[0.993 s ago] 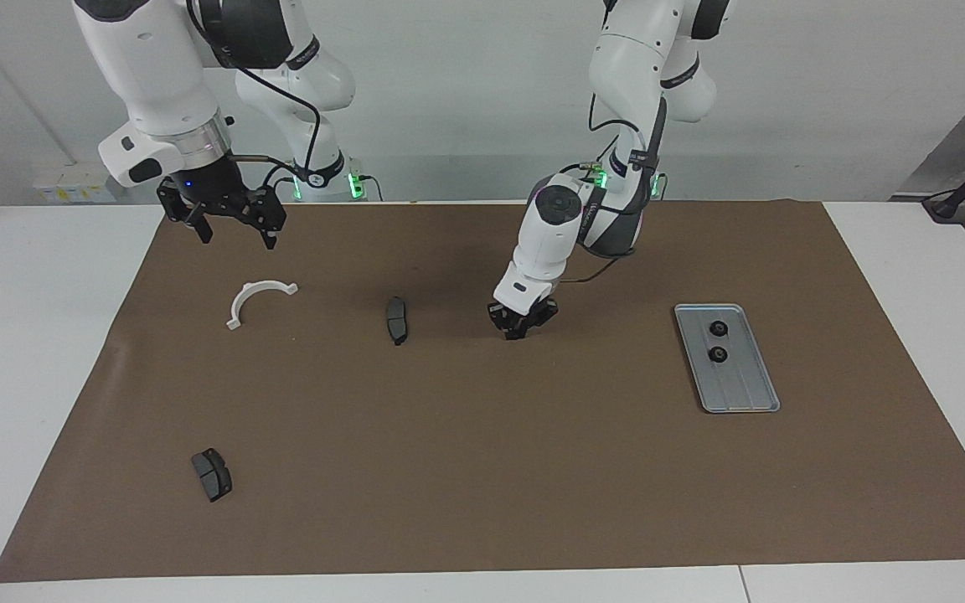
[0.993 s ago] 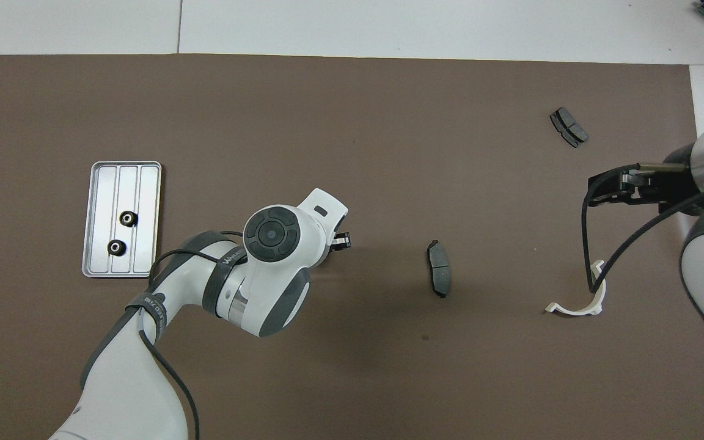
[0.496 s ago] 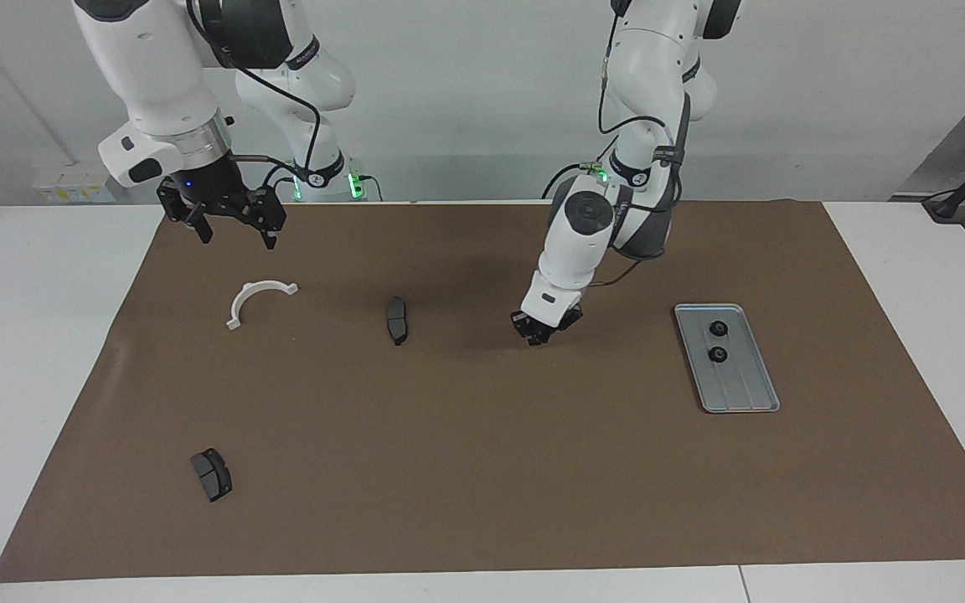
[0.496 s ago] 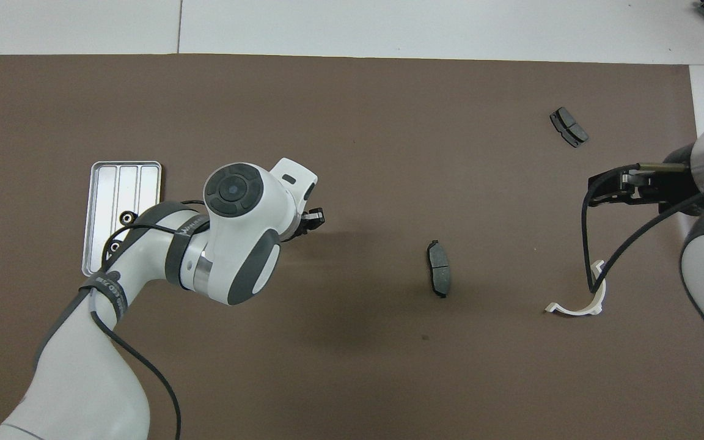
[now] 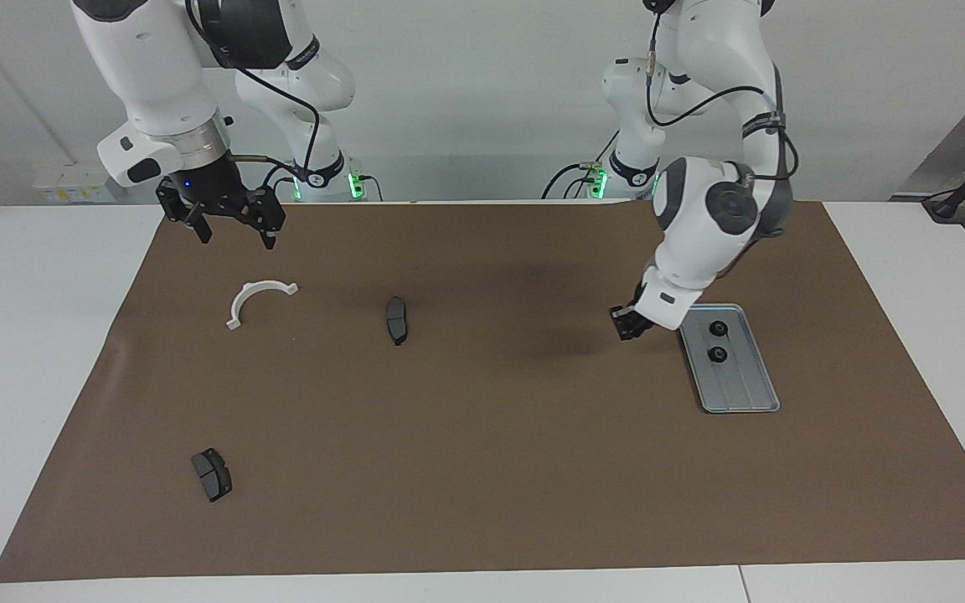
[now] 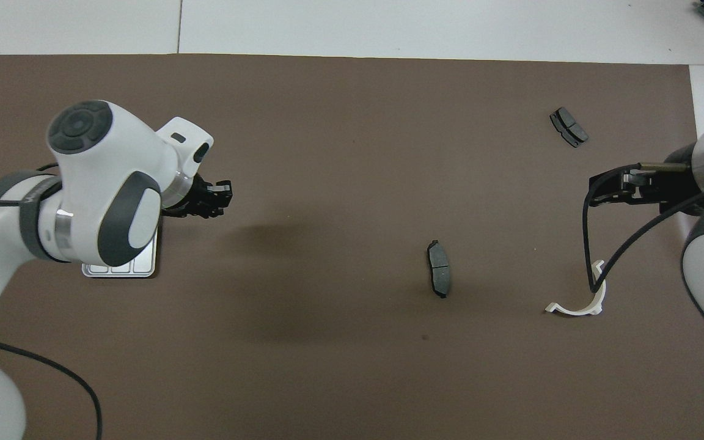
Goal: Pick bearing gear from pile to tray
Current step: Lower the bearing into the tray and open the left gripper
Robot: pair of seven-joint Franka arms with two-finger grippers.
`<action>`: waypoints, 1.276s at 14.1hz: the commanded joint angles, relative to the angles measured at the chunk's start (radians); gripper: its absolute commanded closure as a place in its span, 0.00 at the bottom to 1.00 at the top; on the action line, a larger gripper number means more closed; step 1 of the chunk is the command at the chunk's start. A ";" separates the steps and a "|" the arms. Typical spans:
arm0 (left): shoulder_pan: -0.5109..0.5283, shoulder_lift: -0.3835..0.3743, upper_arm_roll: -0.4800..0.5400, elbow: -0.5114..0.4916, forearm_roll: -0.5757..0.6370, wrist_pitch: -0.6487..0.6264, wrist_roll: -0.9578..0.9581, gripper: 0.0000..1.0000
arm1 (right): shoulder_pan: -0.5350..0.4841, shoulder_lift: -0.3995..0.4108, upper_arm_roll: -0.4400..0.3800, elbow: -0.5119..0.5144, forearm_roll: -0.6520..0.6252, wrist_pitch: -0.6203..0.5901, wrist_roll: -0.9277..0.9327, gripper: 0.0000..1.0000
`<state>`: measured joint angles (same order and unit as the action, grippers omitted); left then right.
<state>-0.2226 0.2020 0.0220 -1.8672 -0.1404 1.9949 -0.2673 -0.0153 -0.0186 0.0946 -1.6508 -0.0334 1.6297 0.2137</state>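
The silver tray [image 5: 738, 392] lies on the brown mat toward the left arm's end, with two black gears [image 5: 717, 327] [image 5: 718, 354] in it. In the overhead view the left arm covers the tray, and only a corner [image 6: 121, 271] shows. My left gripper [image 5: 626, 323] [image 6: 222, 199] hangs low over the mat just beside the tray, shut on a small black gear. No loose gear shows on the mat. My right gripper [image 5: 234, 228] [image 6: 596, 192] waits open and empty in the air over the mat by the white bracket [image 5: 258, 298].
The white curved bracket also shows in the overhead view [image 6: 577, 307]. One dark brake pad [image 5: 397, 320] [image 6: 439, 276] lies mid-mat. Another [image 5: 212, 474] [image 6: 568, 126] lies farther from the robots at the right arm's end. White table surrounds the mat.
My left gripper has lifted from the middle of the mat and swung toward the tray, and now hangs at its edge. The right arm has not moved.
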 commanded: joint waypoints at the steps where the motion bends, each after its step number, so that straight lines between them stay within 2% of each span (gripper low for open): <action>1: 0.127 -0.027 -0.008 -0.032 -0.013 -0.027 0.173 0.85 | -0.012 -0.018 0.002 -0.017 0.024 -0.001 -0.025 0.00; 3: 0.195 -0.012 -0.008 -0.043 -0.013 0.002 0.275 0.85 | -0.012 -0.018 0.002 -0.017 0.024 -0.001 -0.025 0.00; 6: 0.230 0.026 -0.007 -0.101 -0.011 0.144 0.324 0.85 | -0.012 -0.018 0.002 -0.017 0.024 -0.001 -0.025 0.00; 15: 0.221 0.100 -0.008 -0.106 -0.013 0.318 0.315 0.85 | -0.012 -0.018 0.002 -0.017 0.024 -0.001 -0.025 0.00; 18: 0.218 0.109 -0.008 -0.104 -0.011 0.332 0.313 0.83 | -0.012 -0.018 0.002 -0.017 0.024 -0.001 -0.025 0.00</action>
<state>0.0032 0.3093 0.0098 -1.9658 -0.1405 2.3029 0.0416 -0.0153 -0.0186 0.0946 -1.6508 -0.0334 1.6297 0.2137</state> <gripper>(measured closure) 0.749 0.000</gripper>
